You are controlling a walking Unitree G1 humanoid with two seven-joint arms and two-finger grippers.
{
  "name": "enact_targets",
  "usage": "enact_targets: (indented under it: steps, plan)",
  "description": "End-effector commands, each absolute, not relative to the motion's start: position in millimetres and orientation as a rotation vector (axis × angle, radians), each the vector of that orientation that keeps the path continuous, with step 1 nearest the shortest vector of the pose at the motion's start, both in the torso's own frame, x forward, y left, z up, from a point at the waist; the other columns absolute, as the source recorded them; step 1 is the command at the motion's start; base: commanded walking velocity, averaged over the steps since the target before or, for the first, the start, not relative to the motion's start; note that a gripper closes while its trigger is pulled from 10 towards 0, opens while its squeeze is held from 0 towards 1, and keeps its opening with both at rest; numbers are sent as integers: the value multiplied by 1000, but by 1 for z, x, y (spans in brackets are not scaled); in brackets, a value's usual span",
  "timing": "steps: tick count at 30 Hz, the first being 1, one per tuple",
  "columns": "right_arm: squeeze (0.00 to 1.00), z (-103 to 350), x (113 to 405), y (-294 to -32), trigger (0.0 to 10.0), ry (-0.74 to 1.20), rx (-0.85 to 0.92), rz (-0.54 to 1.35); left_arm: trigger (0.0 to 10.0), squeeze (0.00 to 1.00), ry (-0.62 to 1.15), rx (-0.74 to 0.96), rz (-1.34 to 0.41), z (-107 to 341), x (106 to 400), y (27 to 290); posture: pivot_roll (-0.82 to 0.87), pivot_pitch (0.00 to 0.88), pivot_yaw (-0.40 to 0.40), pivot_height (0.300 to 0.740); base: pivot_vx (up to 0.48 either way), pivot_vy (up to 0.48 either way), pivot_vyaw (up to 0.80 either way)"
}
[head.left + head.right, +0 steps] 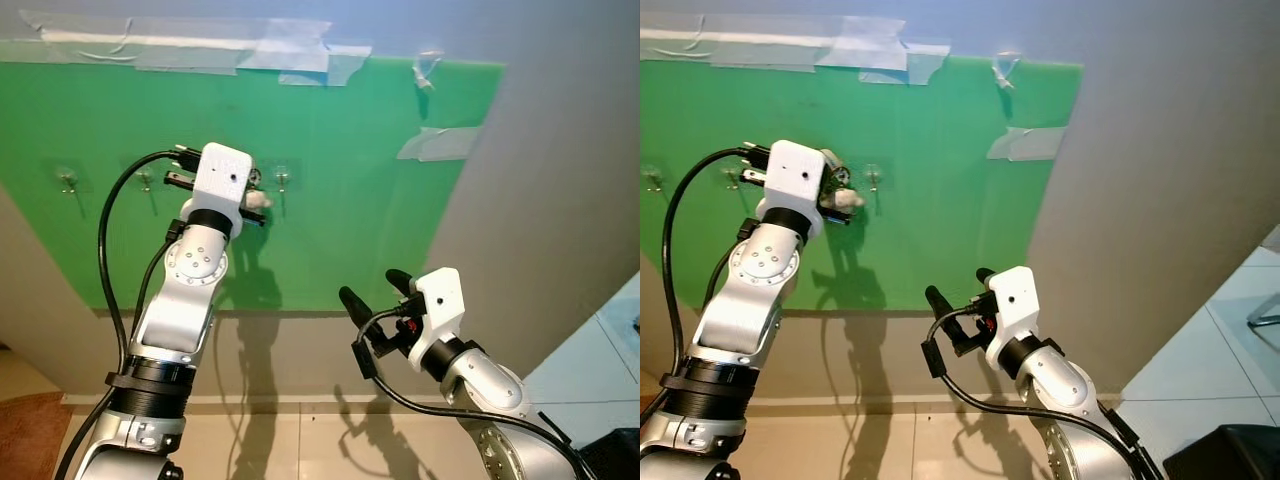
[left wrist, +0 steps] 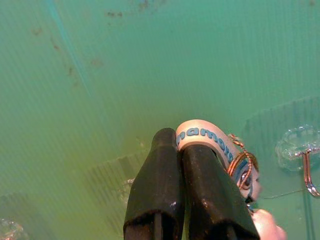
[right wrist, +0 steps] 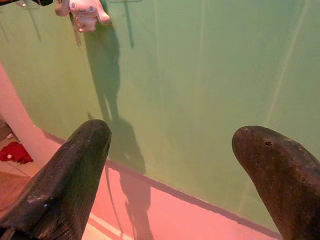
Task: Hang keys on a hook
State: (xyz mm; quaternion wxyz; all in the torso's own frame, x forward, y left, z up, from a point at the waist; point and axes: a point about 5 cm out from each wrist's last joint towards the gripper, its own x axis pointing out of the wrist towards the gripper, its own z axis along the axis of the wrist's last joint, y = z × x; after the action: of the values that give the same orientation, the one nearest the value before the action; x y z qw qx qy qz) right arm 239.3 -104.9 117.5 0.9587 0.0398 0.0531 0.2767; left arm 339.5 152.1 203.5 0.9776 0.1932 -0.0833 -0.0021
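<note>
My left gripper (image 1: 252, 192) is raised against the green board (image 1: 350, 200) and shut on the keys. In the left wrist view its fingers (image 2: 200, 170) pinch a white strap with blue letters (image 2: 202, 134), and a key ring (image 2: 242, 165) hangs beside it. A white plush charm (image 1: 258, 199) dangles from the keys. A clear-based metal hook (image 1: 282, 180) sits just right of the gripper, also seen close as hook (image 2: 306, 172). Two more hooks (image 1: 68, 182) (image 1: 145, 180) lie to the left. My right gripper (image 1: 372, 290) hovers low, open, with nothing in it.
The green board is taped to a grey wall (image 1: 560, 200) with clear tape (image 1: 180, 45). Beige floor tiles (image 1: 300, 440) lie below. A black object (image 1: 1230, 455) stands at the lower right. Something red (image 3: 15, 152) lies on the floor.
</note>
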Motion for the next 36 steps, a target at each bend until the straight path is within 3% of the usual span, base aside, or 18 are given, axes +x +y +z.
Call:
enact_targets:
  steps: [1, 8, 14, 21, 36]
  plan:
    - [0, 118, 239, -104, 10000, 114, 81, 569, 0, 0, -159, 405, 34, 204, 340, 162, -31, 0, 10, 740, 0, 0, 0]
    - [0, 118, 240, -104, 10000, 115, 81, 571, 0, 0, -190, 486, 10, 208, 339, 155, -31, 0, 10, 740, 0, 0, 0]
    - [0, 118, 240, -104, 10000, 115, 82, 568, 0, 0, -275, 708, -89, 214, 337, 135, -37, 0, 16, 740, 0, 0, 0]
    - [0, 118, 239, -104, 10000, 115, 84, 562, 0, 0, -279, 817, -159, 205, 330, 120, -39, 0, 21, 740, 0, 0, 0]
    - [0, 118, 239, -103, 10000, 117, 87, 567, 0, 0, -462, 1116, -291, 206, 319, 94, -35, 0, 17, 740, 0, 0, 0]
